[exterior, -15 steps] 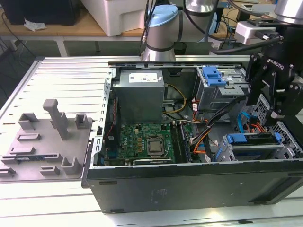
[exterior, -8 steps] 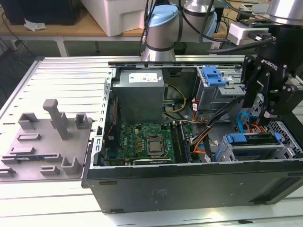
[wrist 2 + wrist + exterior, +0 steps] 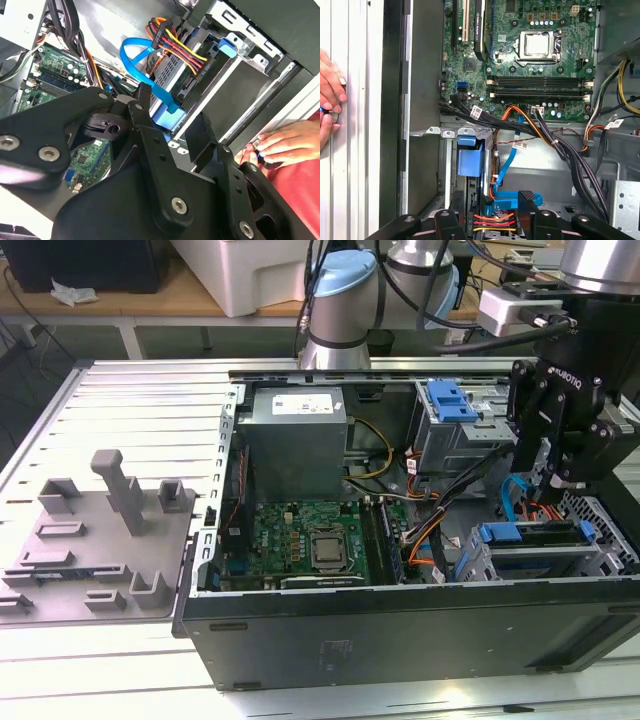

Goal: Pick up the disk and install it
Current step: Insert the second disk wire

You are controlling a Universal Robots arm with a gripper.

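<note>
The end effector [image 3: 553, 476] hangs over the open computer case [image 3: 400, 640] at the exterior view's right, just above the drive cage [image 3: 535, 555]. In the second wrist view its two black fingers [image 3: 150, 125] stand apart with nothing between them, so it looks released and empty. Right below them, in the first wrist view, the disk [image 3: 512, 202] shows only as a blue carrier edge, already sitting down in its bay, with the blue data cable [image 3: 506, 167] and the red, yellow and orange power leads [image 3: 492, 222] at its end. In the exterior view the same blue-framed edge [image 3: 530, 533] lies level in the cage.

Judging from this, the pick-up and the seating are done; whether the carrier is fully latched cannot be told from here. Further out lie the motherboard [image 3: 310, 545] and the grey power-supply box [image 3: 295, 440]. A person's hand [image 3: 285, 142] rests on the desk [image 3: 120, 390] beside the case
</note>
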